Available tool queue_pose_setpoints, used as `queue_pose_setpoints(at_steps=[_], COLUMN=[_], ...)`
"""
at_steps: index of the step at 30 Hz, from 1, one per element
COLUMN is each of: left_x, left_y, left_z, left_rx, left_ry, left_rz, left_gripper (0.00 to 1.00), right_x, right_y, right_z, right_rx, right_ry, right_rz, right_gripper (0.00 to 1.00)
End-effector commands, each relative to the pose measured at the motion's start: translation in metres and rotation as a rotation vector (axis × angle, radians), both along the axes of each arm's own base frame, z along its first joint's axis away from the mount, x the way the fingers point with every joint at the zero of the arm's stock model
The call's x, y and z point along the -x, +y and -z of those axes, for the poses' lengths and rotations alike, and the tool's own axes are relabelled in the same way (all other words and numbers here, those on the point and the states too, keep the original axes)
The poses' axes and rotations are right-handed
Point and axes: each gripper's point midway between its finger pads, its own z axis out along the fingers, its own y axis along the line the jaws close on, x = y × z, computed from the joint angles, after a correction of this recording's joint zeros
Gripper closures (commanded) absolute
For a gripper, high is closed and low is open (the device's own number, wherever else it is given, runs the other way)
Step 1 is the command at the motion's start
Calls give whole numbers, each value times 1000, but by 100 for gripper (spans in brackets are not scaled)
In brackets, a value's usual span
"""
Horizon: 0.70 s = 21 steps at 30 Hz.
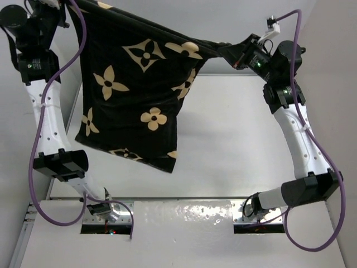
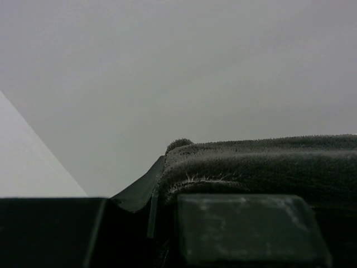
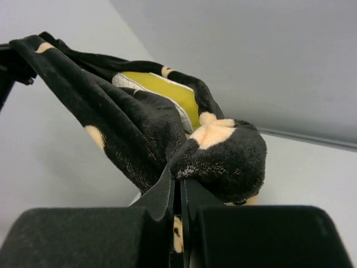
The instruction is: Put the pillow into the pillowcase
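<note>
Up close, seeing right gripper (image 3: 181, 204) pinched tight on a bunched corner of the pillowcase (image 1: 134, 95), and left gripper (image 2: 150, 209) clamped the same way on the opposite top edge, hanging the case in the air over the table (image 1: 240, 156). Looks nearly done: can make out the pillow (image 3: 162, 89), yellow edge and white cover, down inside the open mouth. Left to do, probably: seat fully and lay flat; can't judge depth from here.
</note>
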Motion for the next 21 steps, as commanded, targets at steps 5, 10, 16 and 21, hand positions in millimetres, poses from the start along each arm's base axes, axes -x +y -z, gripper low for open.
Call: queue_pose_setpoints(at_steps=[5,10,16,21], left_x=[-40,-101,-160,-197], left_y=[-7,-66,-166,-236], left_z=[6,52,135,188], left_rx=[-9,33,-38,-48], left_ry=[-15,42,149,116], left_rz=[-186,-142,-11,60], left_gripper=[100,100,100,100], right_x=[33,34,7,-12], right_y=[-43,-56,-116,-188], right_z=[-25,-2,68,142], right_rx=[176,240,222,146], right_ry=[-179,-138,78,315], right_rz=[246,310,459,617], right_gripper=[100,100,100,100])
